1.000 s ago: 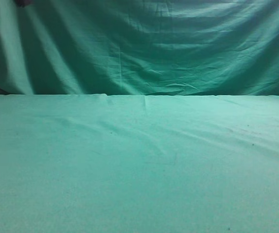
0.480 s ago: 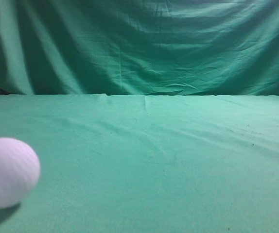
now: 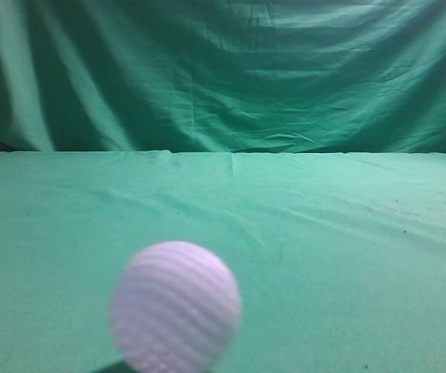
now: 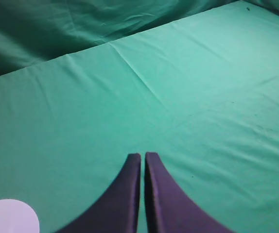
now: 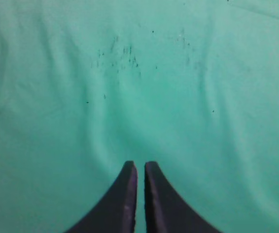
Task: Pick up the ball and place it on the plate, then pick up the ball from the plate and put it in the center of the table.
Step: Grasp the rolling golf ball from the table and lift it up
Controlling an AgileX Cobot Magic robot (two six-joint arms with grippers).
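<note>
A pale purple textured ball (image 3: 175,307), blurred, sits low and left of centre on the teal-green cloth tabletop (image 3: 347,256); left pincer (image 4: 143,156) and right pincer (image 5: 140,165) both closed, holding nothing.

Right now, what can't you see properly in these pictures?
- The ball: blurred in the exterior view, its bottom cut off by the lower edge. The left wrist view shows only a pale purple sliver in the corner.
- The plate: in no view.
- The left gripper and right gripper: only dark fingertips show, the arms cut off below.
</note>
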